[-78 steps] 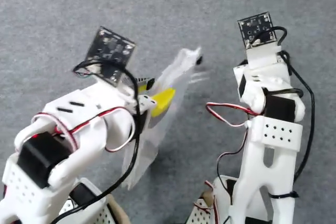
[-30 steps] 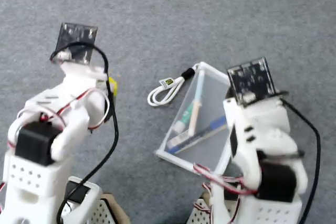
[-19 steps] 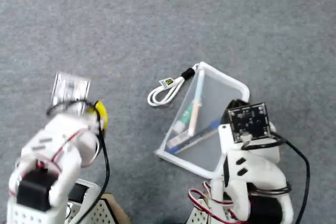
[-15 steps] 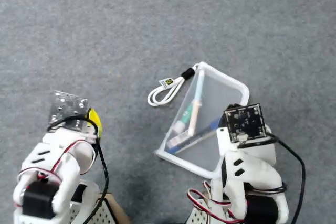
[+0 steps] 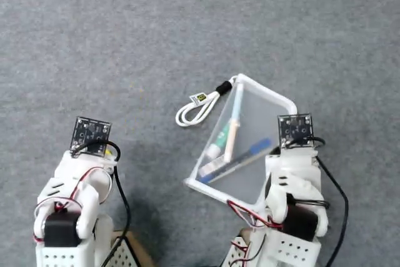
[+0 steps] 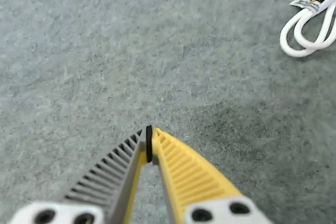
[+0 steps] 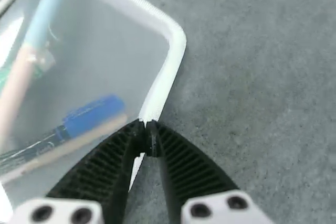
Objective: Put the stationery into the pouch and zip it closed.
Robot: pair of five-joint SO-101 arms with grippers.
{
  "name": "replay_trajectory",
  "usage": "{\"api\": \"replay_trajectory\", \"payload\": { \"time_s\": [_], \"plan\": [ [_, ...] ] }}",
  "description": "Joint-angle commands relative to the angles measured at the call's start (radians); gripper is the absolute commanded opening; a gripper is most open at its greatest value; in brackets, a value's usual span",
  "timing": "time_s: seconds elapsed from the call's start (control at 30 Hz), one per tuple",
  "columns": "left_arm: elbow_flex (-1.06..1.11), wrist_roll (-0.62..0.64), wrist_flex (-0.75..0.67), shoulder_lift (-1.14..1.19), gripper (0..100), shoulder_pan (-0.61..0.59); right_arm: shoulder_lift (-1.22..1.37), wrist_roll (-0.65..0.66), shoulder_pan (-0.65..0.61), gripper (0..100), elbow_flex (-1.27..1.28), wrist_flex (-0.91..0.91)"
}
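Lying flat on the grey tabletop (image 5: 312,42) just ahead of the right arm (image 5: 294,182), the clear, white-edged pouch (image 5: 265,123) holds the stationery (image 5: 228,161): a long pale pen (image 5: 234,123), a green-and-white item (image 5: 219,137) and a blue-capped pen (image 5: 255,149). A black zip pull (image 5: 222,87) sits at the pouch's far corner, with a white cord loop (image 5: 197,109) trailing from it onto the tabletop. The right jaws are pressed together and empty, tips at the pouch's white edge; the left jaws are likewise closed on nothing, over the tabletop well apart from the pouch.
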Motion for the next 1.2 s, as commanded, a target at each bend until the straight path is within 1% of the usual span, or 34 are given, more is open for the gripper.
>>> {"api": "replay_trajectory", "payload": {
  "time_s": [0.0,0.17,0.27,0.5,0.67,0.87,0.97,1.17],
  "plan": [
    [0.074,-0.009,-0.075,-0.002,3,-0.012,-0.038,-0.008,0.014,1.6,0.015,-0.011],
    [0.162,-0.009,-0.094,-0.002,3,-0.013,-0.038,-0.008,0.014,1.5,0.027,0.051],
    [0.199,-0.006,-0.094,-0.002,3,-0.013,-0.038,0.000,0.014,1.5,0.053,0.052],
    [0.216,-0.003,-0.091,-0.002,3,-0.013,-0.038,-0.006,0.015,1.5,0.142,0.052],
    [0.220,-0.003,0.002,-0.002,3,-0.013,-0.038,-0.008,0.014,1.5,0.148,0.101],
    [0.231,-0.002,-0.003,-0.002,3,-0.013,-0.038,-0.008,0.015,1.5,0.150,0.103],
    [0.305,-0.002,-0.031,0.000,3,-0.013,-0.038,-0.006,0.014,1.5,0.150,0.101],
    [0.302,-0.002,-0.029,-0.002,3,-0.042,-0.038,-0.006,0.015,1.5,0.150,0.101]
  ]
}}
